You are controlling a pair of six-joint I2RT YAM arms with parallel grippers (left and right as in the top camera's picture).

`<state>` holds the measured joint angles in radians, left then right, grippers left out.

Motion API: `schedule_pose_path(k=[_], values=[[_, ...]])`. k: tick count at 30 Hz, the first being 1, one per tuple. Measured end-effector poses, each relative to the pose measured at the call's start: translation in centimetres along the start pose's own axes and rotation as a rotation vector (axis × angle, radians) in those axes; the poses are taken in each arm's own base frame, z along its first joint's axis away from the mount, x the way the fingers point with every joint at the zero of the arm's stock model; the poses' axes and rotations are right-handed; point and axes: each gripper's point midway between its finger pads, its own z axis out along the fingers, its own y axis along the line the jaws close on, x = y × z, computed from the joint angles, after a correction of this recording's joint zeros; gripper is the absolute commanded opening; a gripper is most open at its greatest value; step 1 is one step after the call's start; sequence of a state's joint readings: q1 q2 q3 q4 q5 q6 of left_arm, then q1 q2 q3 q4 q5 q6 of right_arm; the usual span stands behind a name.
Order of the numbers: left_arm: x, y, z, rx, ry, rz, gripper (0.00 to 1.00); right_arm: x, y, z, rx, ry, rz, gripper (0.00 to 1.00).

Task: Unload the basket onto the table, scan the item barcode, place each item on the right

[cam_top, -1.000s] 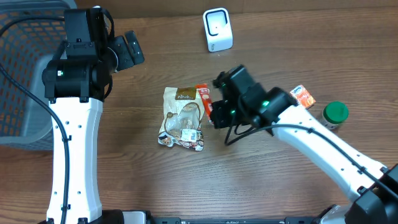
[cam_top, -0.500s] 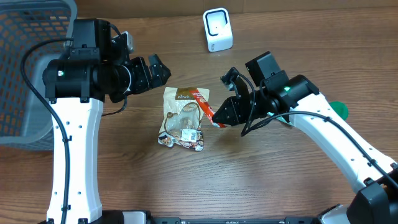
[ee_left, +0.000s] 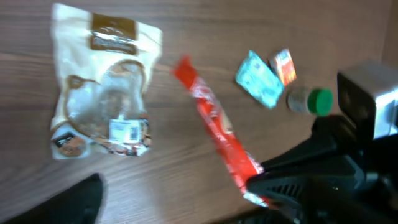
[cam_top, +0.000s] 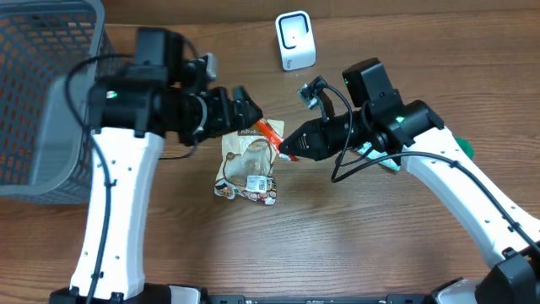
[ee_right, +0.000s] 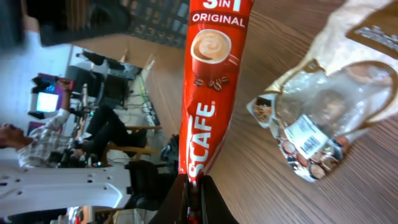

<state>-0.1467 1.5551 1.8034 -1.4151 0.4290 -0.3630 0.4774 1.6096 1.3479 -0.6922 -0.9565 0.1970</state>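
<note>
Right jaws pinch one end of the red coffee stick (cam_top: 272, 135), held off the table (cam_top: 354, 245) over the snack bag's (cam_top: 246, 165) top right corner; right arm (cam_top: 439, 160) reaches high from the bag's right. Left jaws spread, empty, above the bag's top edge. White scanner (cam_top: 295, 40) beyond the bag.

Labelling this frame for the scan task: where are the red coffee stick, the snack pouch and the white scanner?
red coffee stick (ee_left: 216, 127), left wrist view, middle of the wrapper.
snack pouch (cam_top: 245, 165), overhead view, centre of its front.
white scanner (cam_top: 295, 40), overhead view, its top face.
</note>
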Motion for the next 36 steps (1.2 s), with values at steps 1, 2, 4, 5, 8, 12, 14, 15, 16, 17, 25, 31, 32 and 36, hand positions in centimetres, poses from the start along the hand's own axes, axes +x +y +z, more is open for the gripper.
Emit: schedule_pose_path(k=[1, 2, 4, 5, 8, 12, 14, 15, 16, 17, 25, 31, 32, 36], values=[[0.2, -0.5, 0.5, 0.005, 0.015, 0.012, 0.79, -0.1, 0.4, 0.0, -0.022, 0.000, -0.005, 0.04], [0.3, -0.8, 0.8, 0.008, 0.022, 0.018, 0.78, -0.2, 0.7, 0.0, -0.036, -0.001, -0.010, 0.04], [0.3, -1.4, 1.6, 0.015, 0.036, 0.024, 0.75, -0.3, 1.4, -0.1, -0.078, 0.000, -0.022, 0.04], [0.3, -1.6, 1.9, 0.017, 0.039, 0.025, 0.74, -0.3, 1.7, -0.1, -0.095, 0.001, -0.027, 0.04], [0.2, -1.8, 2.7, 0.016, 0.055, 0.025, 0.67, -0.4, 2.3, -0.2, -0.127, 0.002, -0.035, 0.04], [-0.1, -1.7, 3.4, 0.012, 0.064, 0.013, 0.62, -0.5, 2.7, -0.2, -0.148, 0.003, -0.032, 0.04], [-0.4, -1.6, 3.8, 0.012, 0.064, 0.005, 0.59, -0.5, 2.8, -0.2, -0.151, 0.003, -0.030, 0.04], [-0.6, -1.6, 4.0, 0.012, 0.062, 0.005, 0.56, -0.4, 2.8, -0.2, -0.151, 0.004, -0.029, 0.04], [-0.7, -1.6, 4.2, 0.013, 0.061, 0.003, 0.53, -0.5, 2.8, -0.2, -0.152, 0.003, -0.030, 0.04], [-0.9, -1.6, 4.3, 0.013, 0.059, 0.003, 0.47, -0.5, 2.7, -0.2, -0.150, 0.003, -0.029, 0.04], [-1.6, -1.5, 4.9, 0.008, 0.043, -0.014, 0.04, -0.7, 2.2, -0.2, -0.119, -0.009, -0.025, 0.56], [-1.5, -0.2, 4.8, -0.067, 0.036, -0.083, 0.04, -1.5, -0.1, -0.2, 0.013, -0.054, -0.031, 0.75], [-1.4, 0.2, 4.8, -0.087, 0.038, -0.099, 0.04, -1.6, -0.5, -0.2, 0.034, -0.061, -0.039, 0.74], [-0.1, 1.6, 4.5, -0.163, 0.075, -0.187, 0.04, -1.8, -1.4, -0.3, 0.090, -0.072, -0.081, 0.72]])
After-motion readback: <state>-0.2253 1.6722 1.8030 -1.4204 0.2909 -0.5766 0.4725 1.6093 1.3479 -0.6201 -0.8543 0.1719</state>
